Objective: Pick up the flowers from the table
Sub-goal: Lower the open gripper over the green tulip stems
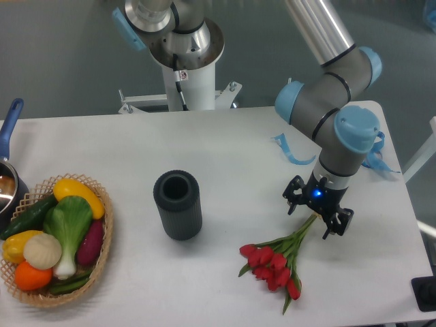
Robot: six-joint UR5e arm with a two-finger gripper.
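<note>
The flowers (279, 260) lay flat on the white bench (225, 143), just below the gripper (318, 214), with the red heads pointing away from it and the thin green stems running up between the two fingers. The jaws stood released, one finger on each side of the stem end, and they did not yet press on it.

I judged the bunch to be very light and soft. The stems looked thin and smooth, so they could slip or bend under a hard squeeze, and the red heads would crush easily. The best place to take hold seemed to be the tied part of the stems, where they were packed together, right under the jaws.

Behind the jaws some blue ribbon scraps (289, 151) lay curled on the bench. Far to the side of the jaws stood a dark ribbed cylinder (178, 204), open at the top, and beyond it a woven basket (102, 262) full of smooth, colourful vegetables.
</note>
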